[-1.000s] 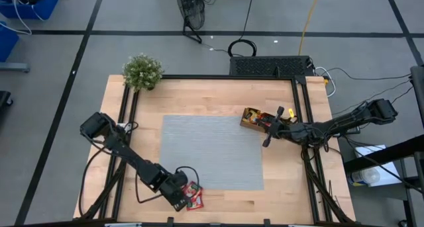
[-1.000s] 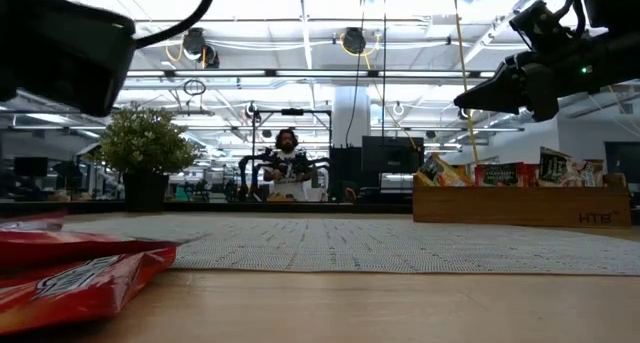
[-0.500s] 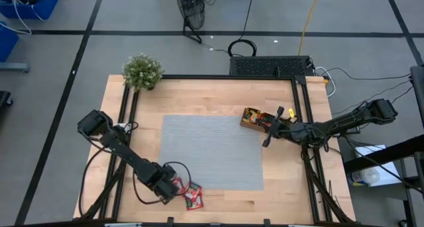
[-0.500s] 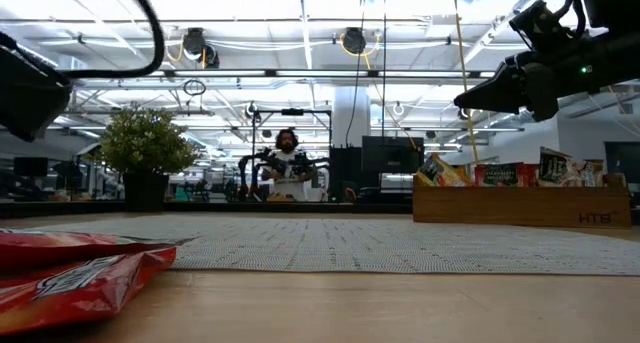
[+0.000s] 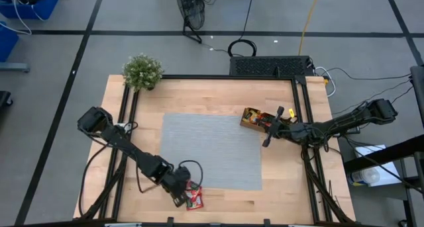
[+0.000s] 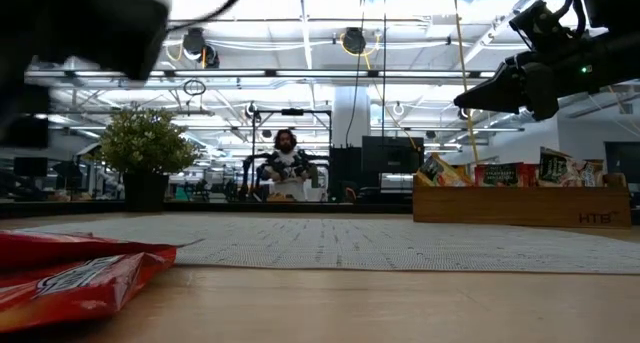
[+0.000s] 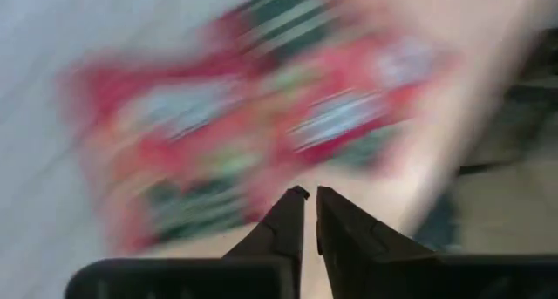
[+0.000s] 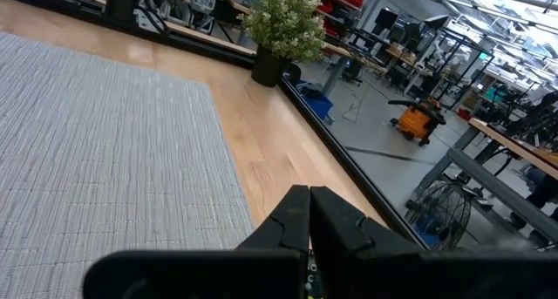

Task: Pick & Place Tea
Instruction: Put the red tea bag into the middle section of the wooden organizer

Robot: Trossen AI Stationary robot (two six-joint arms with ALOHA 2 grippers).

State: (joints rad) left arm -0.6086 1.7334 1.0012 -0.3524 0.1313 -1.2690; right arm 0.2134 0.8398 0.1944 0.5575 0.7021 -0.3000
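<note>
Here, my left gripper (image 5: 180, 195), fingers pressed together and empty, hovers beside the red tea sachets (image 5: 194, 196) off the mat's (image 5: 212, 151) near-left corner. My right gripper (image 5: 267, 136), closed too, waits by the wooden tray (image 5: 250, 126).

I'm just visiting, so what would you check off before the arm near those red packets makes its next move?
1. Left hand over the red sachets: ok, right beside them.
2. Left hand open for a grasp: not ok, fingers nearly together.
3. Sachets lie flat on the table: ok.
4. Sachets separated: not ok, they overlap.
5. Right hand out of the way: ok, shut by the wooden tray.
6. Free slot in tray: cannot tell.
</note>
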